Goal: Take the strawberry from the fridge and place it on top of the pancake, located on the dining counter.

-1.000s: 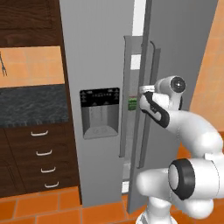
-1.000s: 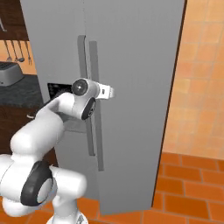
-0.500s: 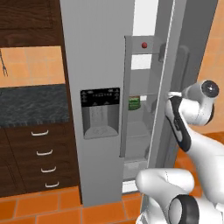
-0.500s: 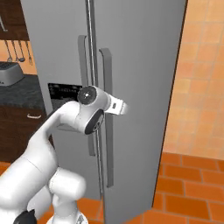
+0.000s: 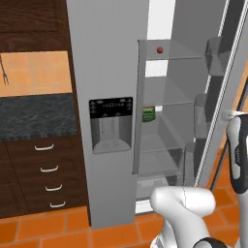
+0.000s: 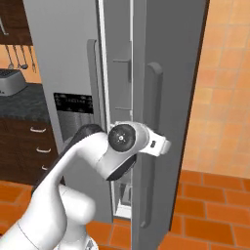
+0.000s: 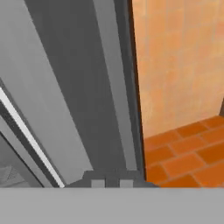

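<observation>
Left base view: strawberry on fridge top shelf, likely light, soft, bruisable; pinch its sides gently; my gripper is fully closed, empty.

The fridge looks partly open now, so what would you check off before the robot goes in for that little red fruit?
1. Right door of the fridge swung wide enough for the arm: ok in the left base view, shelves exposed.
2. Strawberry located: ok, on the top glass shelf, near its front left.
3. Not mistaken for the small green item two shelves lower: ok, they sit apart.
4. Pincer free to open: not ok, shut, hard against the door edge.
5. Path from pincer to shelf clear: cannot tell, the door stands between them.
</observation>
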